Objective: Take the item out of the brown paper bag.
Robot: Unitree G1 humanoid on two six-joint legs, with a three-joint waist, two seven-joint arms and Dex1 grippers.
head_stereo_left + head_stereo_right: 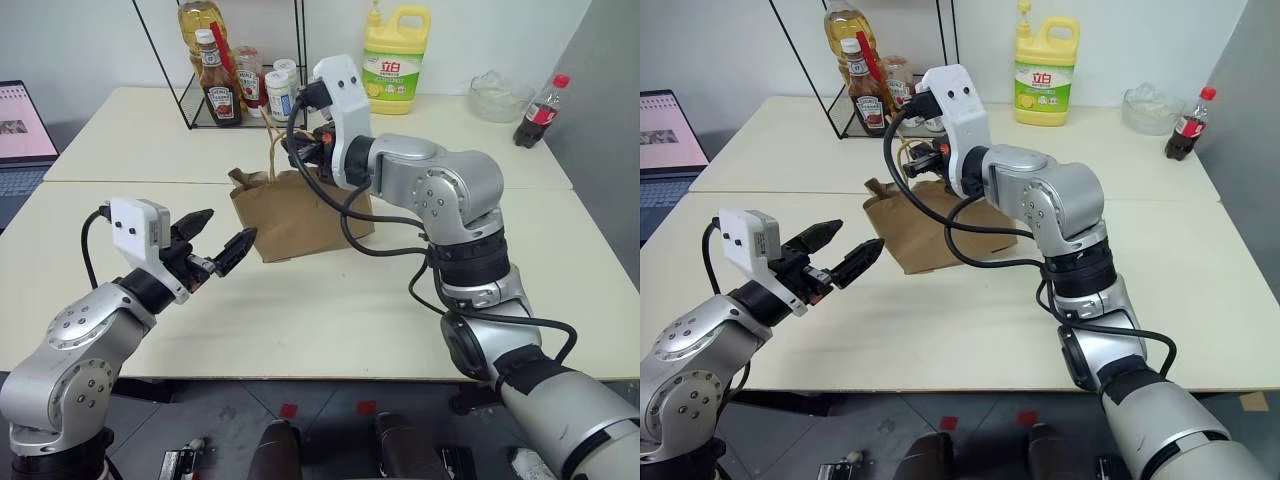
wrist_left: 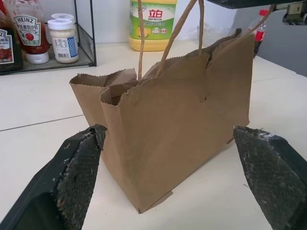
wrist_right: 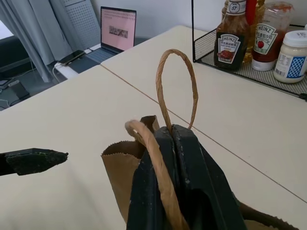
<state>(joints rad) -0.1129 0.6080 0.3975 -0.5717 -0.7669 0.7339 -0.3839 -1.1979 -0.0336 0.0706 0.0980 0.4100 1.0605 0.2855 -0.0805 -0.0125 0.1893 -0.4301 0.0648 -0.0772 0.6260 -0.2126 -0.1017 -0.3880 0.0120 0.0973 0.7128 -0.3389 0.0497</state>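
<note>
The brown paper bag [image 1: 300, 215] stands upright at the middle of the table, its mouth partly open and its twine handles [image 3: 176, 86] sticking up. My right gripper [image 1: 300, 150] is at the top of the bag with its fingers [image 3: 184, 158] shut on a handle. One twine loop lies along them. My left gripper [image 1: 228, 228] hovers just in front and to the left of the bag. It is open, its fingers [image 2: 76, 182] level with the bag's lower half and apart from it. The item is hidden.
A black wire rack [image 1: 225, 100] with sauce bottles and jars stands behind the bag. Further back are a yellow detergent jug [image 1: 396, 60], a clear bowl [image 1: 500, 95] and a cola bottle [image 1: 540, 110]. A laptop [image 1: 20, 130] sits at the far left.
</note>
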